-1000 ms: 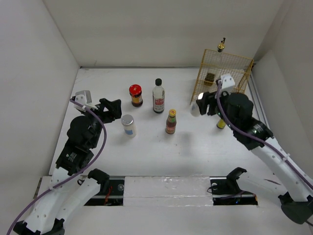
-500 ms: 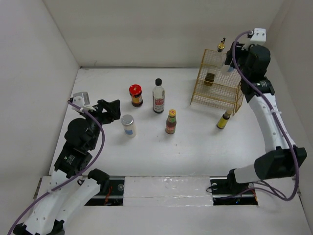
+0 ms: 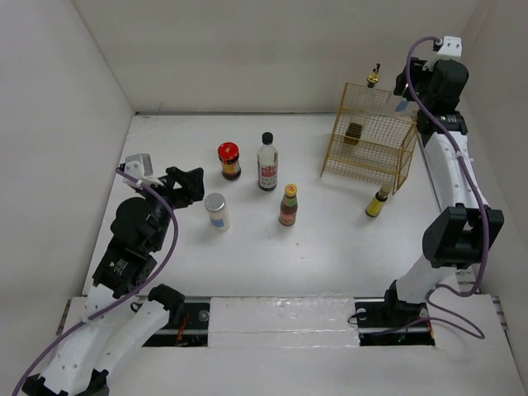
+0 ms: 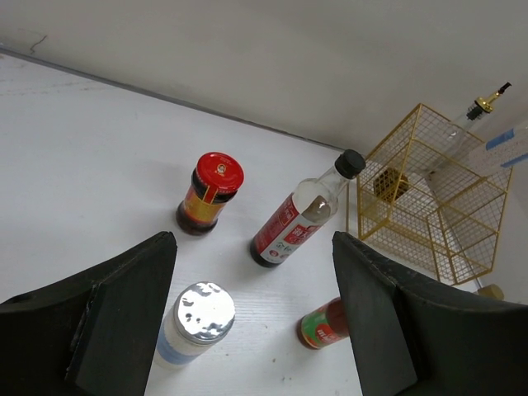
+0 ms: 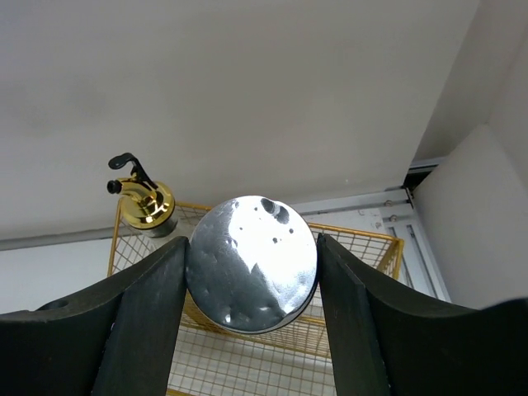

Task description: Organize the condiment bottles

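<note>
1. Left tool [image 4: 256,330]: jaws wide, empty, hovering over the surface [image 3: 165,140] near a silver-lidded white jar [image 3: 216,210].
2. Mid-surface, standing apart: red-lidded jar [image 3: 228,160], black-capped clear bottle [image 3: 267,162], yellow-capped brown bottle [image 3: 288,205]. A second brown bottle [image 3: 378,202] stands just beside the yellow wire rack [image 3: 371,144].
3. Right tool [image 5: 252,285]: clamped on a second silver-lidded jar [image 5: 252,260], raised above the rack top, near the gold-spout bottle [image 5: 147,202].
4. Risk: an off-line descent could topple the gold-spout bottle, or the held jar could catch the wire rim and slip.

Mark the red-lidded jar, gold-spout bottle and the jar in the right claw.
red-lidded jar [image 4: 208,196], left wrist view, on its label.
gold-spout bottle [image 5: 148,203], right wrist view, on its gold cap.
silver-lidded jar [image 5: 252,264], right wrist view, on its silver lid.
</note>
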